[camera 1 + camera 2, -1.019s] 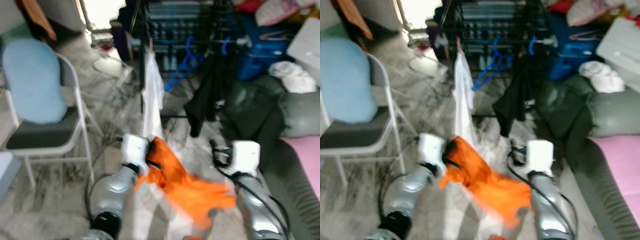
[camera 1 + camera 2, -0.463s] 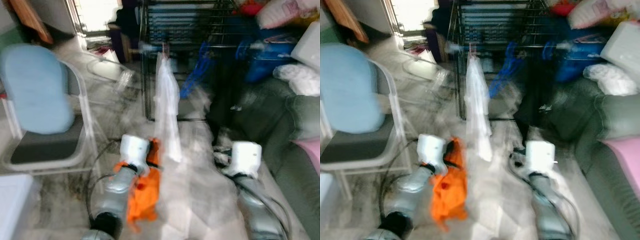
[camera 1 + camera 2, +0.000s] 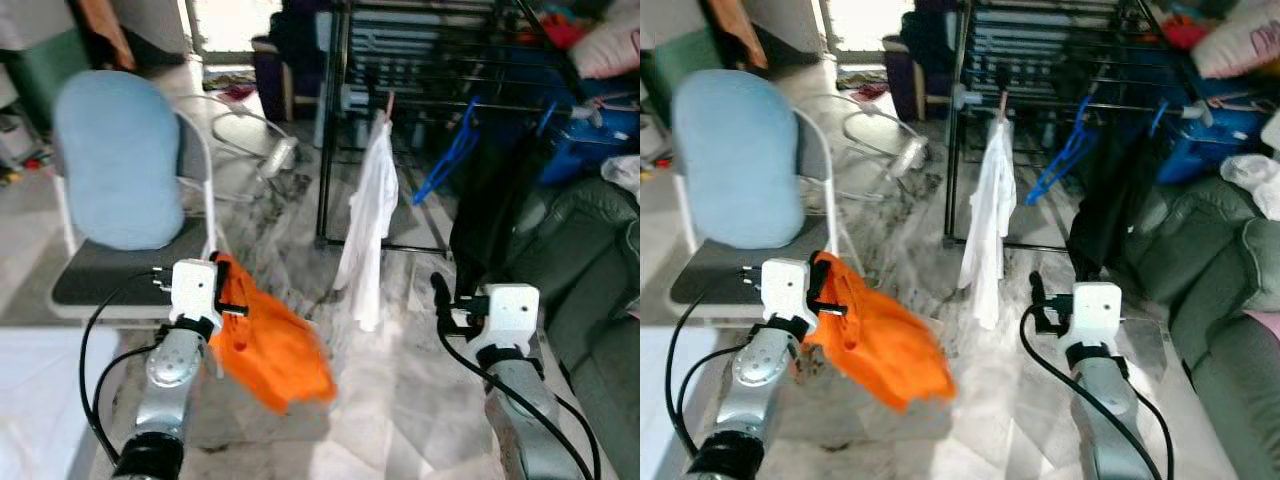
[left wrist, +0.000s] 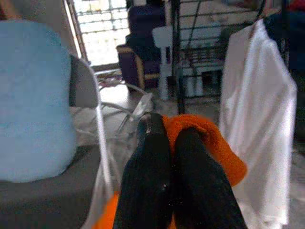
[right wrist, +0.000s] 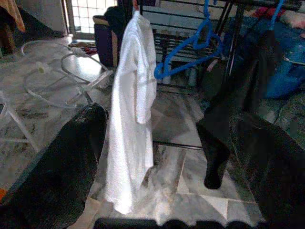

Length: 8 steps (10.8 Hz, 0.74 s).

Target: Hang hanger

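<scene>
the whole scene has slid sideways since half a second ago, so the camera has turned rather than the room: the folding chair with its pale blue cushion now sits more toward the middle, and the black drying rack has shifted to the robot's right and come into sharper focus. the orange garment, which hung straight down in a narrow bunch a moment back, now billows out toward the middle, so it is probably swinging with the turn. for the task this looks like the approach phase, with the load not yet brought up to a rail. the left gripper has its two black fingers pressed together, clamped on the top of the orange garment; whether a hanger sits inside that cloth cannot be told from these views. the right gripper is spread wide and holds nothing, pointing at the white shirt and the blue hanger already hanging on the rack, with a black garment beside them. the rack is near but apart from both grippers.
</scene>
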{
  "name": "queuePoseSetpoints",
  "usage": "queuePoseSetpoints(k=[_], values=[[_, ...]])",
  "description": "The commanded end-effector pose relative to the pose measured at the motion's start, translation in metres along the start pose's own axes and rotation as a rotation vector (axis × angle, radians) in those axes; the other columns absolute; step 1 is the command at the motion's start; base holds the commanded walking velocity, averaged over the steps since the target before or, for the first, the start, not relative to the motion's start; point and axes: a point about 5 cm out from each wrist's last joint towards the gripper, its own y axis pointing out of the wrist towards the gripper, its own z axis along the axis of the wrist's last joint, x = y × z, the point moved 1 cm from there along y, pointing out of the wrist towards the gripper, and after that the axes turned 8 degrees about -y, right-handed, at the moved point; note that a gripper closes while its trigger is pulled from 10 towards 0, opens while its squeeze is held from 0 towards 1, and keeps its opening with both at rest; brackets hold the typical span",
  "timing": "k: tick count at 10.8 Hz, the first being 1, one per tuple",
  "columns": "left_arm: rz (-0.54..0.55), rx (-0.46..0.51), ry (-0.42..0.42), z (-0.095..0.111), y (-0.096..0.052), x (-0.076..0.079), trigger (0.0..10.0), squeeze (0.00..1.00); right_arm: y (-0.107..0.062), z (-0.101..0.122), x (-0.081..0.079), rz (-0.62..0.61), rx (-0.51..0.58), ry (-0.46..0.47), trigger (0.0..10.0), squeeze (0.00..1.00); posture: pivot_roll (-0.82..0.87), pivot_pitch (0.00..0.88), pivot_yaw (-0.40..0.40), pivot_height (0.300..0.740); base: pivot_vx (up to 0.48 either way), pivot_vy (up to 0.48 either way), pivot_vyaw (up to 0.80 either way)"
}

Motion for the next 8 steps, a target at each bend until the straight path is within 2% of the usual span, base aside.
queuePoseSetpoints(k=[1, 2, 3, 5, 7, 8], values=[[-0.026, 0.049, -0.018, 0.013, 0.003, 0.003, 10.0, 0.00, 0.001, 0.003, 0.008, -0.023, 0.000, -0.013, 10.0, 0.00, -0.15, 0.059, -0.006, 0.740, 0.000, 0.000, 0.00], [-0.058, 0.046, -0.045, 0.014, 0.002, 0.008, 10.0, 0.00, 0.005, 0.007, 0.007, -0.029, 0.004, -0.005, 10.0, 0.00, -0.14, 0.062, -0.009, 0.740, 0.000, 0.000, 0.00], [-0.090, 0.047, -0.070, 0.015, 0.003, 0.017, 10.0, 0.00, 0.006, 0.009, 0.005, -0.023, 0.006, -0.014, 10.0, 0.00, -0.15, 0.065, -0.006, 0.740, 0.315, 0.000, -0.80], [-0.124, 0.084, -0.085, 0.024, 0.007, 0.026, 10.0, 0.00, 0.006, 0.009, 0.006, -0.027, 0.006, -0.017, 10.0, 0.00, -0.15, 0.079, -0.003, 0.740, 0.463, 0.000, -0.80], [-0.138, 0.080, -0.101, 0.028, 0.009, 0.026, 10.0, 0.00, 0.006, 0.010, 0.005, -0.027, 0.005, -0.015, 10.0, 0.00, -0.17, 0.093, 0.003, 0.740, 0.480, 0.000, -0.59], [-0.162, 0.065, -0.103, 0.025, 0.010, 0.030, 10.0, 0.00, 0.004, 0.010, 0.003, -0.028, 0.006, -0.017, 10.0, 0.00, -0.18, 0.093, 0.003, 0.740, 0.480, 0.000, 0.00]])
